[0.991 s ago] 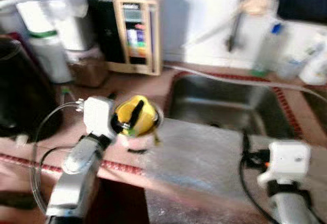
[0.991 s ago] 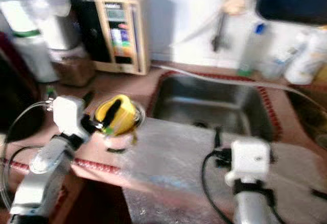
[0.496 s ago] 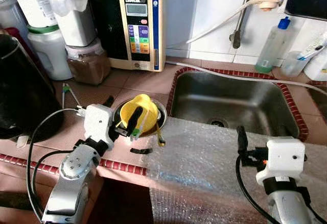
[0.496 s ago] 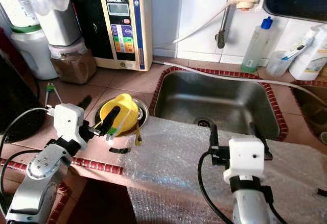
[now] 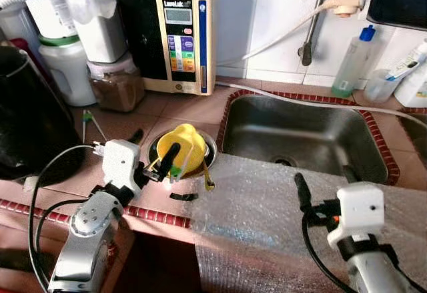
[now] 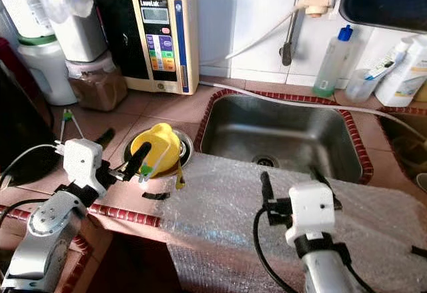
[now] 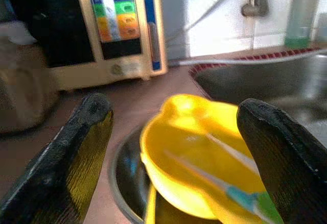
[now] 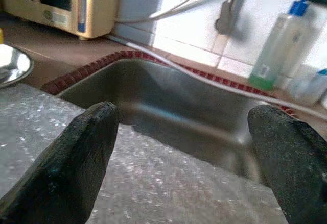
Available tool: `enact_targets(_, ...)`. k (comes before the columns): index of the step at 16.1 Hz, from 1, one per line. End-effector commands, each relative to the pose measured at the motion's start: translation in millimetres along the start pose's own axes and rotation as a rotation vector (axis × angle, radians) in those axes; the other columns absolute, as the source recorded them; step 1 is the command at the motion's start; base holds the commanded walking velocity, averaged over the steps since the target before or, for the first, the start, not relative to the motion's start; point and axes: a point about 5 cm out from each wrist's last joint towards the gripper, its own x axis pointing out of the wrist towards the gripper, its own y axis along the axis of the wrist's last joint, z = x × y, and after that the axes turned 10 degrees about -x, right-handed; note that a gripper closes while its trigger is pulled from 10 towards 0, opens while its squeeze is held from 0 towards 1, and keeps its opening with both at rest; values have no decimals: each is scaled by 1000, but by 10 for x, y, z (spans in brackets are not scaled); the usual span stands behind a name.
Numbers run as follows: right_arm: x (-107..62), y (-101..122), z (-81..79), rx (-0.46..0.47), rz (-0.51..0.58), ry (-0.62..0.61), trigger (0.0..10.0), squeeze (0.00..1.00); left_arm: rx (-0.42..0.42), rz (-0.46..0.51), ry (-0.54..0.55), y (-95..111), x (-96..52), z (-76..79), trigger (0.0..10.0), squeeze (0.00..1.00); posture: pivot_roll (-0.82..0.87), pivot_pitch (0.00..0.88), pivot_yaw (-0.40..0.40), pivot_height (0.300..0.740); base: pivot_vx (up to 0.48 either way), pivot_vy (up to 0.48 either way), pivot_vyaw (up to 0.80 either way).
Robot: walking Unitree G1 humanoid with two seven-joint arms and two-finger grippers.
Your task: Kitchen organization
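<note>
Here, your left claw (image 5: 162, 167) hung wide open at the yellow bowl (image 5: 181, 147), which sat in a steel dish (image 5: 210, 147) near the surface's front edge, beside the sink (image 5: 307, 133). A green-tipped straw-like stick (image 7: 225, 185) lay across the bowl. Your right claw (image 6: 290, 186) stood open over the bubble wrap (image 5: 267, 206), holding nothing. Closing carelessly, you risked pinching the stick or tipping the bowl off the dish.

The tiled counter (image 5: 193, 106) carries a steel dish (image 5: 209, 147) just left of the sink (image 5: 307, 133), a sheet of bubble wrap (image 5: 253, 206) along its front edge, and a beige appliance (image 5: 183, 36) and jars (image 5: 117, 83) at the back.
</note>
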Motion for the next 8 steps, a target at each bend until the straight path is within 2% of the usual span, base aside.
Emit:
enact_targets(1, 2, -41, 3, 11, -20, 36, 10000, 0, -6, -26, -17, -60, -42, -14, 10000, 0, -60, 0, 14, 740, 0, 0, 0)
enact_targets(3, -23, -47, -1, 42, -26, 89, 10000, 0, -29, -27, -23, -78, -41, -2, 10000, 0, -72, 0, 10, 740, 0, 0, 0)
enact_targets(4, -54, -6, -12, 113, -10, 138, 10000, 0, -40, -12, -39, -55, -12, 29, 10000, 0, -82, 0, 12, 740, 0, 0, 0)
enact_targets(5, -70, 2, -10, 138, -9, 150, 10000, 0, -52, -9, -49, -50, -3, 45, 10000, 0, -86, 0, 11, 740, 0, 0, 0)
enact_targets(8, -174, 1, -108, 249, -20, 285, 10000, 0, -43, -24, -63, -52, -29, 14, 10000, 0, -72, 0, 24, 740, 0, 0, 0)
